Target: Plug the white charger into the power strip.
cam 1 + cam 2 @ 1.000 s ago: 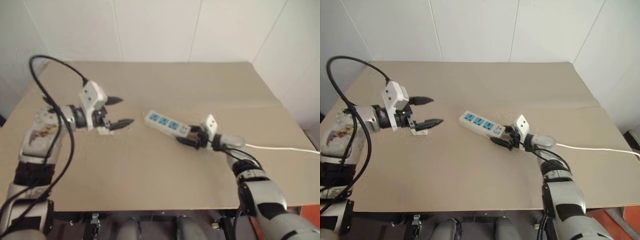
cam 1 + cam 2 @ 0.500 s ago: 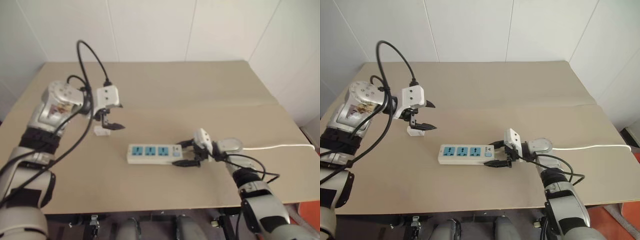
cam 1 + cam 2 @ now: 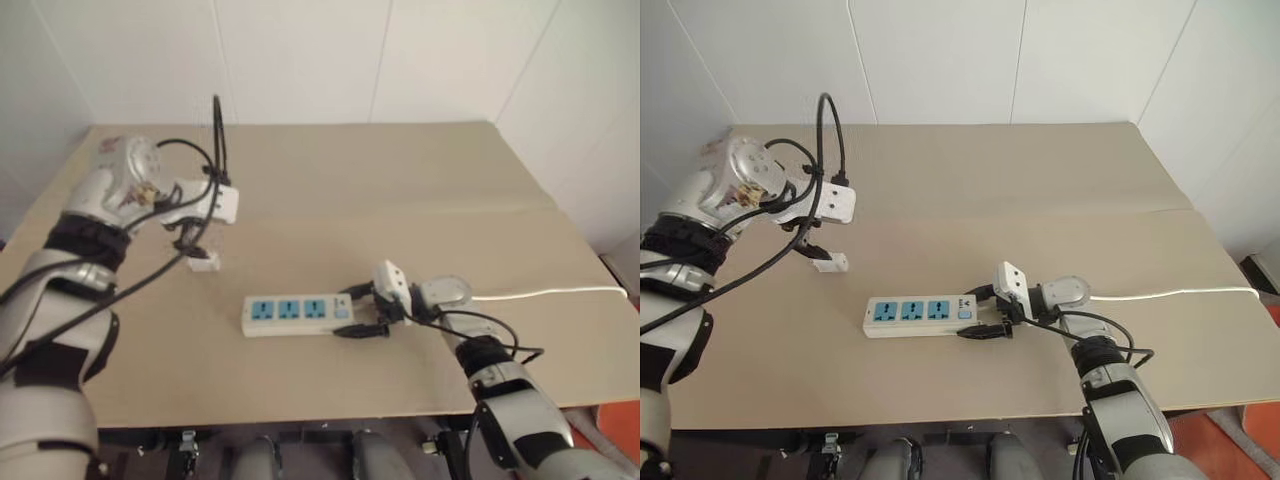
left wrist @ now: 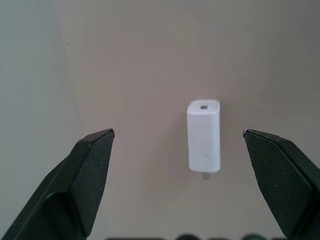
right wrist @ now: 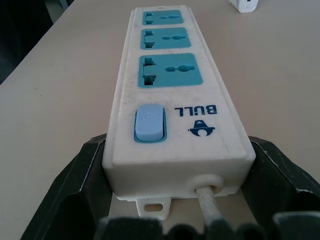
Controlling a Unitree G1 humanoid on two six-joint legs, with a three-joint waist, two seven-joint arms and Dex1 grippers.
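From the head camera you see the power strip (image 3: 297,314) lying flat near the front of the table (image 3: 400,190), its cord end clasped by your right gripper (image 3: 366,311), while the white charger (image 3: 204,262) lies apart, toward the table's left, just under your left gripper (image 3: 812,246). In the left wrist view that gripper is spread wide, its fingertips (image 4: 100,142) either side of the charger (image 4: 203,136), which lies on its side with its prongs toward the bottom of the picture, nearer one finger than the other. In the right wrist view the fingers press both sides of the strip (image 5: 172,95) at the button end, steadying it. You are at the pick-up step: centre the left gripper over the charger, lower, and close across it.
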